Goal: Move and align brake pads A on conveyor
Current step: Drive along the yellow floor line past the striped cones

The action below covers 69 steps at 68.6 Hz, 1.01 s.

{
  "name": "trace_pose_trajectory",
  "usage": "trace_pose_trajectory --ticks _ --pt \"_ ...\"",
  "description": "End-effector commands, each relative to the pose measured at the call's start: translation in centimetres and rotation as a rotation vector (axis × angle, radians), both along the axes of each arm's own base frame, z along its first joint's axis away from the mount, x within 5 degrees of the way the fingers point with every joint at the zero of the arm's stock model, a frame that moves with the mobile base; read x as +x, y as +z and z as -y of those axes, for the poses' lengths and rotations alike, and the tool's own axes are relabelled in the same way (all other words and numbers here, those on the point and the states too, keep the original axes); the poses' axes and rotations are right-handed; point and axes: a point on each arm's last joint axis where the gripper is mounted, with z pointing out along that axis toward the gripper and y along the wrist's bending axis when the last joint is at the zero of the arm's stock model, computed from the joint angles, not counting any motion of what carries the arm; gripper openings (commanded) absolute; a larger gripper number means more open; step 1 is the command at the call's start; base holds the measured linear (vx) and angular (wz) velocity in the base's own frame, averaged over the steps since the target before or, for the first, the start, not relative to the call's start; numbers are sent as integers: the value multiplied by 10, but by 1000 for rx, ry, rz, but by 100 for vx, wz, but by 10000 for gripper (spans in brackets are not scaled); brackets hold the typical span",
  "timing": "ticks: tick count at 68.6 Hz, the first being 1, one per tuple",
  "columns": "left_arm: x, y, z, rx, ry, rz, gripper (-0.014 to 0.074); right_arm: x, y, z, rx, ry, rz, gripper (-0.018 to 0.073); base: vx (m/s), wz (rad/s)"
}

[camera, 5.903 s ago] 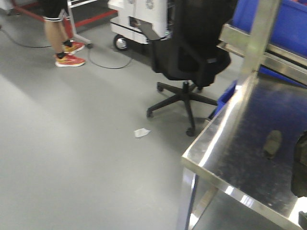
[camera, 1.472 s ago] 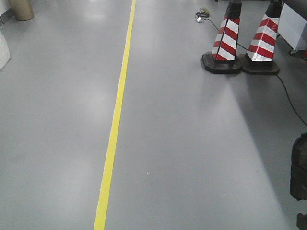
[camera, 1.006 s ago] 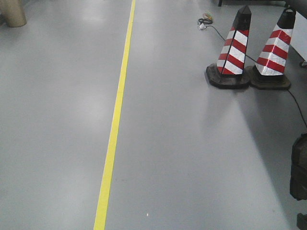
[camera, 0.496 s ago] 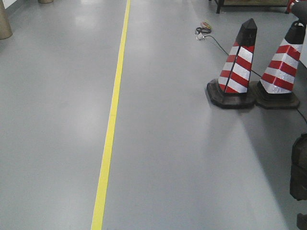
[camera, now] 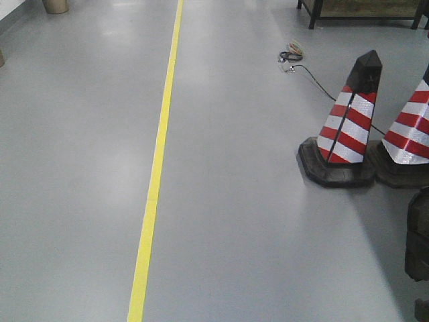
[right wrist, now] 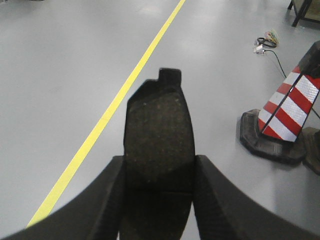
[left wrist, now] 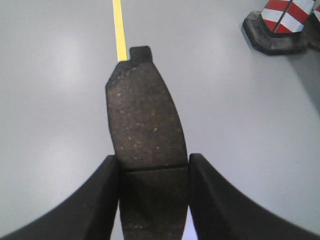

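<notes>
Two brake pads show, one in each gripper. In the left wrist view, a dark-grey pad (left wrist: 145, 115) with a thin groove across it and a small tab at its far end sticks out forward. My left gripper (left wrist: 153, 165) is shut on its sides. In the right wrist view, a second pad (right wrist: 159, 120) of the same shape is held the same way, with my right gripper (right wrist: 159, 165) shut on it. Both pads hang above bare grey floor. The conveyor is out of view.
A yellow floor line (camera: 155, 174) runs away from me on the left. Two red-and-white cones (camera: 350, 127) (camera: 410, 127) stand on the right, with a cable (camera: 315, 74) behind them. A bench's legs (camera: 312, 13) stand at the far right. A dark robot part (camera: 419, 235) fills the right edge.
The front view has travelled forward along the yellow line, and the cones have come nearer and lower in the frame. The steel table seen earliest is gone from view.
</notes>
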Motion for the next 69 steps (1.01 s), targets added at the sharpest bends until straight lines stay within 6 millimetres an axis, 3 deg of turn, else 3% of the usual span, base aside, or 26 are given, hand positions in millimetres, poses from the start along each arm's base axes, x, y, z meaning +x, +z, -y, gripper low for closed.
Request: trace_pose_trajectory --ticks 1,69 --pt "5 16 1 -19 4 106 60 3 18 2 20 -25 108 -3 59 -1" --pt "5 16 1 -20 4 106 60 3 18 2 20 -25 107 -3 55 -5"
